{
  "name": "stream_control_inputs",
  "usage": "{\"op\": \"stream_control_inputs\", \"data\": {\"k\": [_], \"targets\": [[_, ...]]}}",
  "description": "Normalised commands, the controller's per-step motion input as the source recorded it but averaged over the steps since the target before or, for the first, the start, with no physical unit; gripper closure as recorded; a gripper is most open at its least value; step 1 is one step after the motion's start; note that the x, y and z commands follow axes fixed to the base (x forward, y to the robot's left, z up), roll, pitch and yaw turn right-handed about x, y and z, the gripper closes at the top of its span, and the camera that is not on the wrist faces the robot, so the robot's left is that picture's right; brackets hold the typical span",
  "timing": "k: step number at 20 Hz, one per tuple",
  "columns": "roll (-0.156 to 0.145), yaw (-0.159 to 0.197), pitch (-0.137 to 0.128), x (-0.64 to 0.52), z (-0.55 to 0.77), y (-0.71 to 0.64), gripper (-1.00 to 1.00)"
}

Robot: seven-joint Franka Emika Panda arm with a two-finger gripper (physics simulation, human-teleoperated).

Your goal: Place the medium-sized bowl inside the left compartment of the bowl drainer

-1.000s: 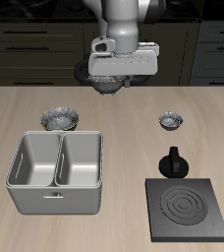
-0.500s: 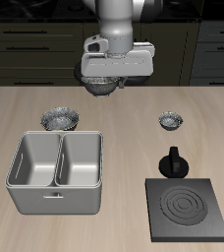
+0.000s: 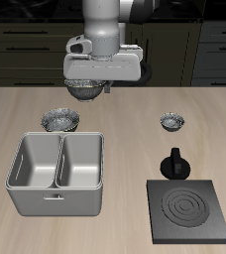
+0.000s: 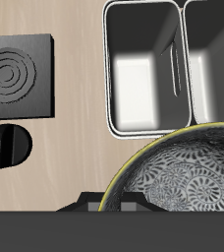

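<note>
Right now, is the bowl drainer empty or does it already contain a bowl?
Empty. Both wells of the bowl drainer show bare grey floors; the medium-sized bowl hangs from the gripper above the table.

Matt grey plastic bowl drainer (image 3: 57,175), wooden table (image 3: 125,119)

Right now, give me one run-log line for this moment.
phase: carry | gripper: shut on bowl, raised over table back | drainer: both wells empty | bowl not yet over drainer

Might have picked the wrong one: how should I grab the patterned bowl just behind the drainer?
The patterned bowl sits upright, mouth up, thin-walled: best come from straight above and pinch its rim, one jaw inside, one outside.
</note>
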Motion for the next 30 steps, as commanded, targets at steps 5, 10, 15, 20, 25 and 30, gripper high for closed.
{"op": "stream_control_inputs", "data": {"k": [5, 10, 15, 20, 25, 30], "targets": [[-0.031, 0.002, -0.006, 0.35, 0.07, -0.22, 1.00], [-0.022, -0.004, -0.007, 0.37, 0.10, -0.24, 1.00], [0.004, -0.003, 0.021, 0.28, -0.02, -0.05, 1.00], [-0.014, 0.004, 0.023, 0.26, -0.13, 0.03, 1.00], [0.028, -0.004, 0.035, 0.06, -0.22, 0.17, 1.00], [0.026, 0.001, 0.032, 0.04, -0.28, 0.19, 1.00]]}}
